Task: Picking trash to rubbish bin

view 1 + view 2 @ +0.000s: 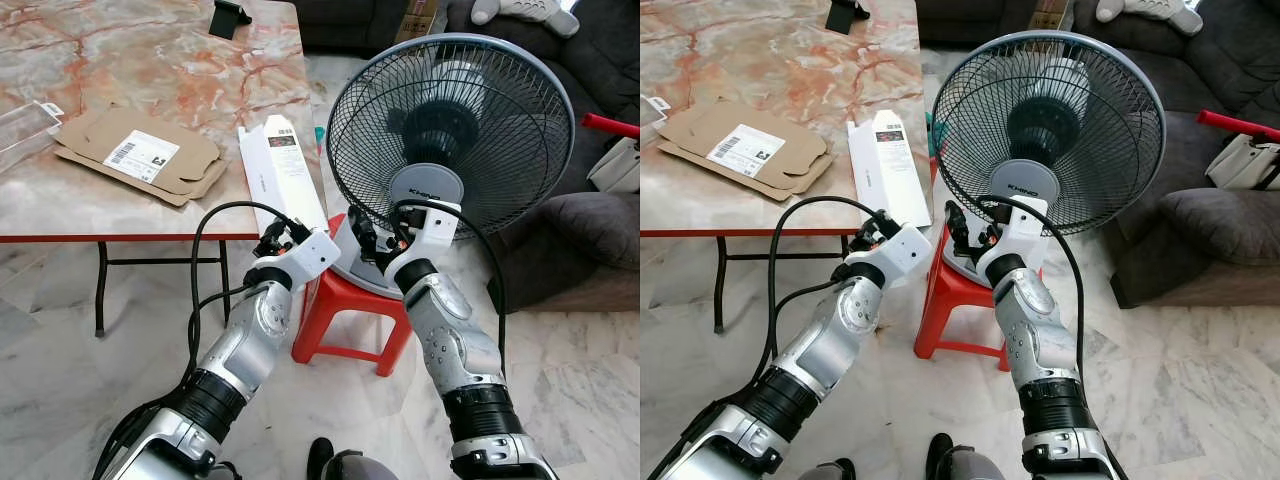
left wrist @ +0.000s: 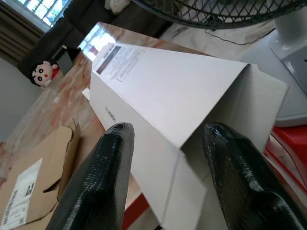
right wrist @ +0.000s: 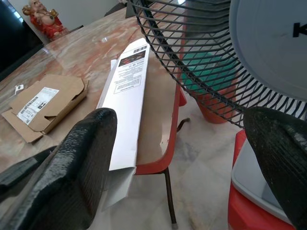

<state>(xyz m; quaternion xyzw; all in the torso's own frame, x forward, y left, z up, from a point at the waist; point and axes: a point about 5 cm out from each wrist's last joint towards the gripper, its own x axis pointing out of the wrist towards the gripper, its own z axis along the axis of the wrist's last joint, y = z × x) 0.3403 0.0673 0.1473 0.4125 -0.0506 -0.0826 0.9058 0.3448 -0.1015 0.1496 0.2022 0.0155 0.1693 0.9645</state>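
At far left on the pink-veined marble surface [image 1: 150, 60] we see a flattened brown cardboard mailer with a white shipping label [image 1: 140, 155]. Just right of it lies a long, narrow white cardboard carton with printed text on one end [image 1: 282, 175], resting along the surface's right edge with its near end jutting past the rim. This carton is the trash we are reaching for.

Our left gripper [image 2: 165, 191] sits right at that near, opened end, its jaws released and spread to either side of the carton's end. From the wrist view we cannot tell whether the black fingers [image 2: 103, 177] touch the cardboard.

Our right gripper [image 3: 182, 167] is raised beside the left one, in front of the fan, its jaws spread wide and holding nothing.

Further right stands a large round electric fan with a dark wire cage and grey hub [image 1: 452, 130], its base on a small red plastic stool [image 1: 345, 320] set on the pale marble floor [image 1: 580, 380]. Behind the fan, at far right, is a dark grey sofa [image 1: 590, 220].
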